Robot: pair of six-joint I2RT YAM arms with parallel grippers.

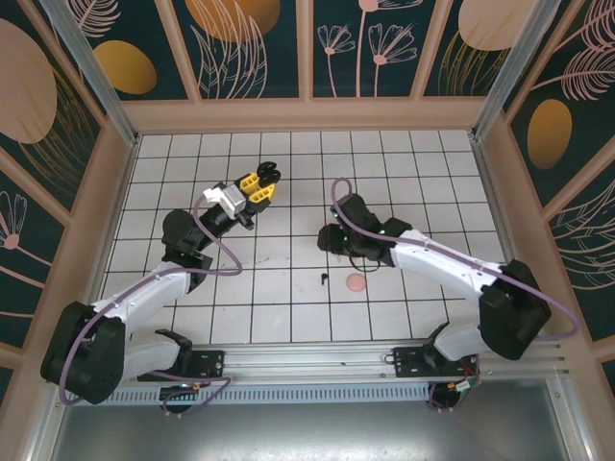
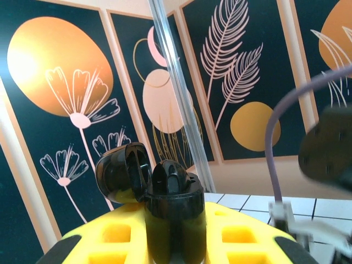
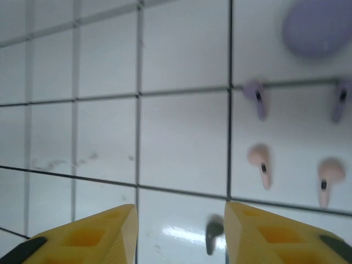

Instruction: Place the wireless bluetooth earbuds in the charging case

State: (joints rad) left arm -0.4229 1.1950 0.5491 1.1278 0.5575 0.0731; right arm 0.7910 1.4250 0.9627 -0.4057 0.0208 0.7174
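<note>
My left gripper (image 1: 261, 182) is raised and shut on a black charging case (image 2: 173, 192). The case stands upright between the yellow fingers (image 2: 110, 236) with its lid (image 2: 122, 170) flipped open to the left, and a dark rounded shape sits in its mouth. My right gripper (image 3: 180, 208) hangs open above the tiles. A black earbud (image 3: 213, 234) lies on the table between its fingertips, close to the right finger and apart from it. Beyond lie two pinkish-tan earbuds (image 3: 259, 162) (image 3: 327, 179) and two lavender earbuds (image 3: 256, 98) (image 3: 340, 99).
A lavender case (image 3: 316, 30) lies past the lavender earbuds. A round pinkish-tan case (image 1: 356, 282) lies on the tiles just right of the black earbud (image 1: 324, 279). Wooden walls with patterned panels (image 1: 307, 115) ring the white gridded table (image 1: 240, 307).
</note>
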